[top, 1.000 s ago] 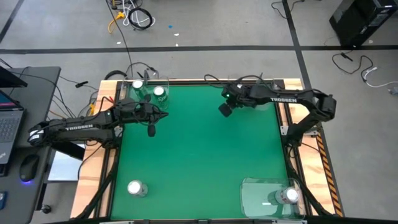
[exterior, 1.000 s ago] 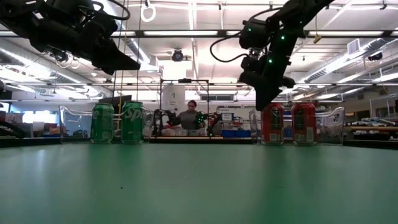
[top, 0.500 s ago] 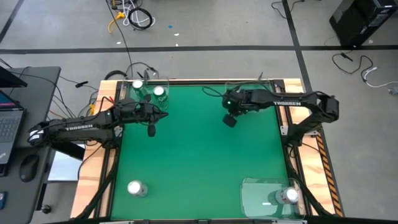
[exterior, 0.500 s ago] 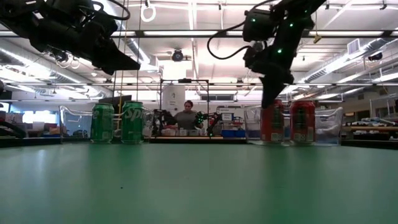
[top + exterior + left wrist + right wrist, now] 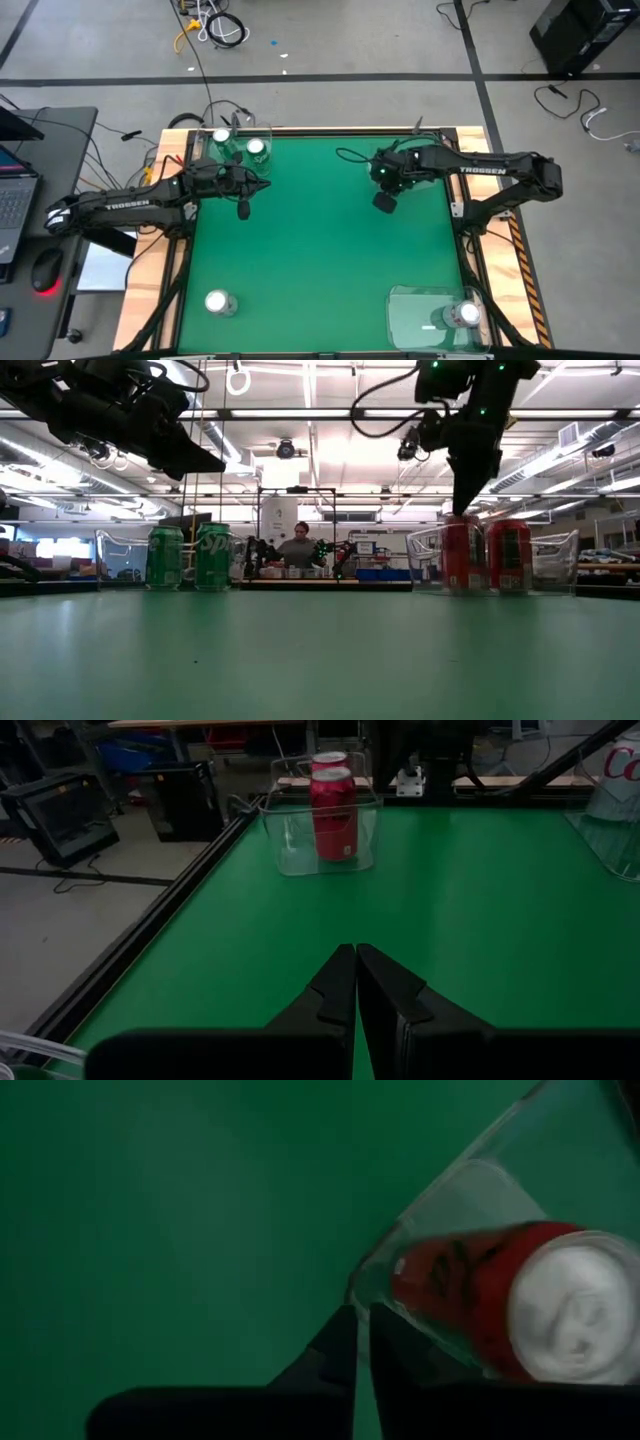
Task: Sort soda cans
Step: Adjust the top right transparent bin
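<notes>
Green table (image 5: pixel 310 260) fills the high view, lab room behind in the low view. 2 green cans (image 5: pixel 187 557) stand in a clear tray (image 5: pixel 115 555) at the far left corner. 2 red cans (image 5: pixel 486 555) sit in a second clear tray (image 5: pixel 290 845) at the far right. 1 silver can (image 5: pixel 217 302) stands loose near the front left, and another silver can (image 5: pixel 466 315) sits in a front-right tray (image 5: pixel 410 315). Right gripper (image 5: pixel 362 1342) hangs just over the red tray's corner, fingers pressed together, pinching the tray's rim. Left gripper (image 5: pixel 356 982) hovers beside the green cans, closed and empty. Step in hand looks like finishing red; greens appear done. Next move likely: open the right fingers, grasp a red can at the far-right tray.
</notes>
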Available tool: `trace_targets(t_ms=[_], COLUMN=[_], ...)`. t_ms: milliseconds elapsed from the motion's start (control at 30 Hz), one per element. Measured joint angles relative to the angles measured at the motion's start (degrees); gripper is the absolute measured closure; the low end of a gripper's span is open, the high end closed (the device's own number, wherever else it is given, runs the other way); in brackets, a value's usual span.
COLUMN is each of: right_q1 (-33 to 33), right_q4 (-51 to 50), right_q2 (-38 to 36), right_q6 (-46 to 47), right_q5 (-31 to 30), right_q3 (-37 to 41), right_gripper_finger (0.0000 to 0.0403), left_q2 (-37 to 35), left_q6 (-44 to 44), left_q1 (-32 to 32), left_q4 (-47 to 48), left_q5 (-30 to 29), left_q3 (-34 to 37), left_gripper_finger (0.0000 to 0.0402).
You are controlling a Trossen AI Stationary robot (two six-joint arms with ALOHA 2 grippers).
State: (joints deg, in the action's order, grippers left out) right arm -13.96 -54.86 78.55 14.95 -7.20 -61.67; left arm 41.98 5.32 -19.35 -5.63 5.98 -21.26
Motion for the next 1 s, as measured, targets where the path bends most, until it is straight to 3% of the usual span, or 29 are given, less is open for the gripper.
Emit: trace_targets(t_ms=[267,433,567,700,833,1000], right_q1=[0.14,0.16,-0.28,-0.86,-2.61,-6.53], right_q4=[-0.13,-7.8,-19.35,-26.86,-33.01,-34.68], right_q2=[-2.47,-5.22,-6.07,-5.78,-5.49,-5.47], right_q6=[7.24,20.7,35.74,46.62,53.82,57.09], right_q5=[-0.17,-1.37,-5.55,-6.51,-7.55,-8.17], right_q3=[-0.04,-0.06,-0.06,-0.06,0.42,4.12], right_gripper_finger=[0.0314,0.0289,0.0305,0.035,0.0396,0.0392], left_q2=[0.0,-0.01,-0.01,0.02,0.01,0.0], left_q6=[-0.02,-0.02,-0.02,-0.02,-0.02,0.14], left_q1=[-0.01,0.0,-0.01,-0.01,-0.02,-0.01], left_q4=[0.03,0.04,0.02,0.01,0.04,0.03], left_q5=[0.09,0.09,0.07,0.07,0.04,0.04], left_q3=[0.0,0.0,0.0,0.0,0.0,0.0], left_gripper_finger=[0.0381,0.0381,0.0381,0.0381,0.0381,0.0381])
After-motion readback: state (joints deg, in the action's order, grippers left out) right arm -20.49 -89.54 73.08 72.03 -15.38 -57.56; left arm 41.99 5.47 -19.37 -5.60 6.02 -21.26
